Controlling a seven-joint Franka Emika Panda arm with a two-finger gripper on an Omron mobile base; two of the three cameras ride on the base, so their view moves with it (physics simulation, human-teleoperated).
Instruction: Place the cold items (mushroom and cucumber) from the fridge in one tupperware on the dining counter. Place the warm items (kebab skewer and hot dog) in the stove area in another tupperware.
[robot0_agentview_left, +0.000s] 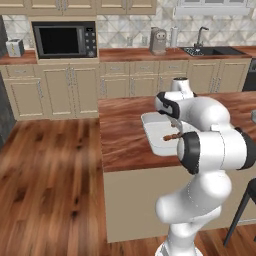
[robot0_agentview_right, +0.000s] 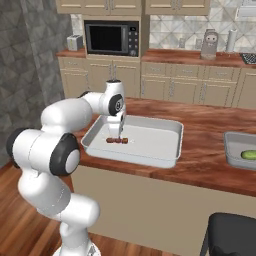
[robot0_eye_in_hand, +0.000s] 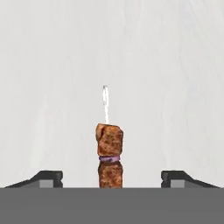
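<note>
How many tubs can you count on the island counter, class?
2. A white tub near the arm holds the kebab skewer. A grey tub at the right edge holds the cucumber; more may lie beyond.

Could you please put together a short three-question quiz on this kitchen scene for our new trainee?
1. True or false: the end effector is open, its fingers apart on either side of the kebab skewer.
2. Where does the kebab skewer lie? A) on the floor B) inside the white tupperware C) in the microwave
3. What green item lies in the grey tub at the right edge of the right base view?

Key: 1 true; 2 B; 3 the cucumber.
</note>
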